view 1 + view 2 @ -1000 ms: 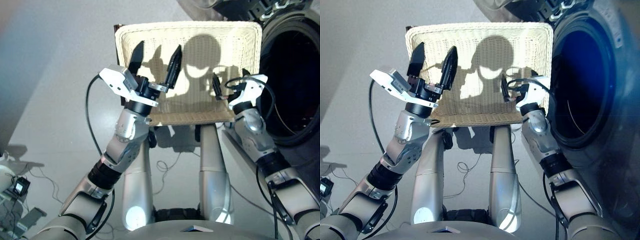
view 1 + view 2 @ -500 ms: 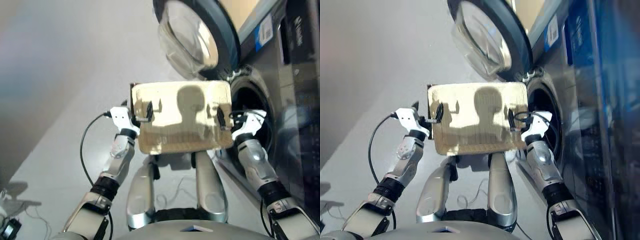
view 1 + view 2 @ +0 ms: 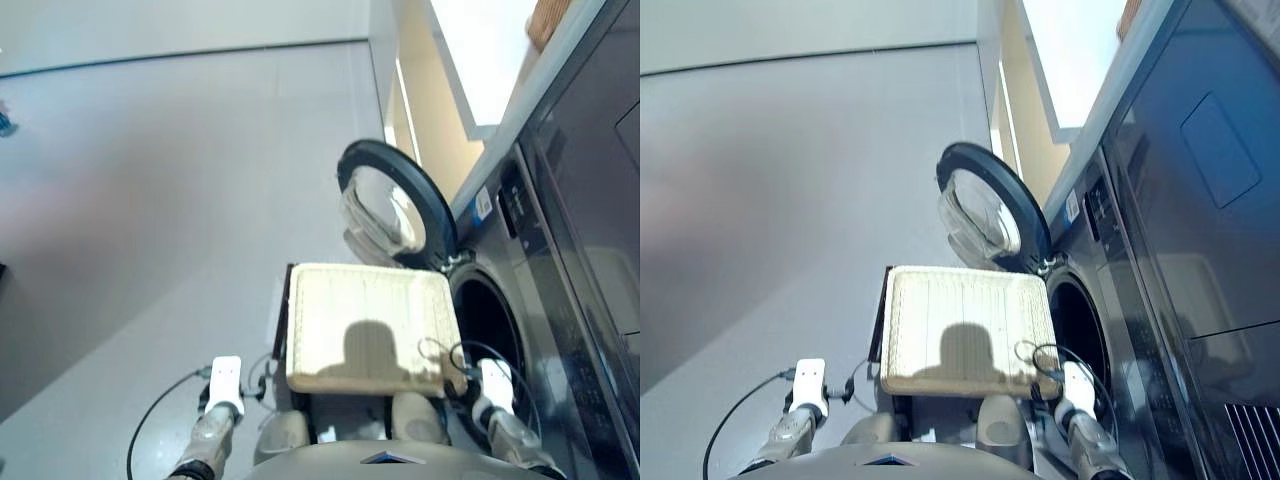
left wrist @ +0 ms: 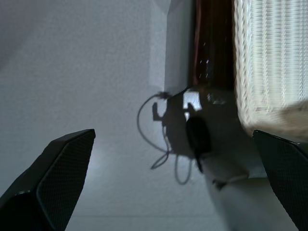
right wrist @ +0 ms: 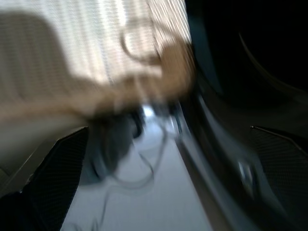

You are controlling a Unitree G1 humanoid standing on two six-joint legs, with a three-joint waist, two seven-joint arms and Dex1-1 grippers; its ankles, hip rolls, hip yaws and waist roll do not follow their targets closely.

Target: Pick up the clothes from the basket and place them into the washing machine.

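Left eye view looks down over the basket [image 3: 370, 325], a cream woven tray that lies flat with nothing in it; no clothes show in it or anywhere else in the pictures. A dark shadow falls across its near edge. Just beside the basket, on the robot's right, stands the washer [image 3: 545, 260], dark grey and glossy, with its round door [image 3: 392, 205] swung wide open past the basket's far edge, glass facing up. The drum mouth [image 3: 487, 325] is dark, and what lies inside cannot be made out. A small white label [image 3: 484, 204] sits on the washer front near the door hinge. The left gripper [image 4: 163, 183] hangs low beside the basket's left side, over bare grey floor [image 3: 150, 230]; the left wrist view shows its two black fingers [image 4: 57, 178] spread wide apart with nothing between them, the basket rim and a dark frame beneath it off to one side. The right gripper [image 5: 163, 183] hangs at the basket's near right corner, by the drum mouth; its fingers [image 5: 53, 183] are likewise spread and bare, with the basket edge and the washer's dark opening ahead of them. A thin black cable [image 3: 150, 435] loops from the left wrist.
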